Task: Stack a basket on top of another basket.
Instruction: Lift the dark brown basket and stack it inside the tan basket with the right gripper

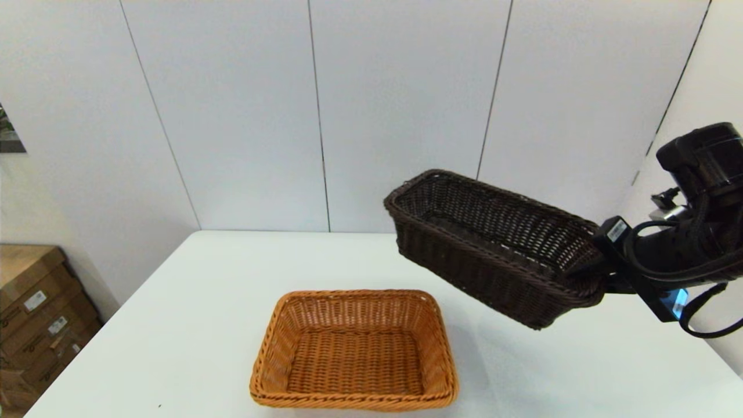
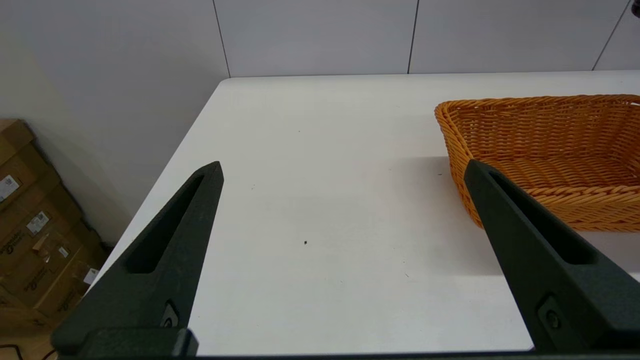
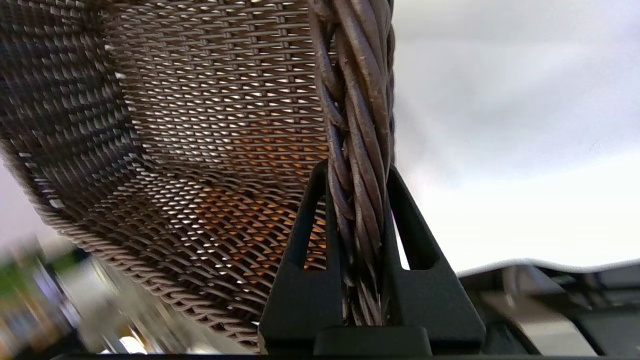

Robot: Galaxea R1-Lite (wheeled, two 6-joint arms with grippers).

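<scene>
The right gripper has its jaws clenched on just one end of the dark basket, held tilted in the air right of the orange basket, so it could slip or land crooked, while the left gripper waits with jaws released.

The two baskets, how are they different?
The dark brown basket hangs tilted in the air, pinched at its rim by the right tool; the orange basket sits flat on the white table, untouched. Both are rectangular, woven, braided-rimmed and empty. The left tool waits open beside the orange one.
</scene>
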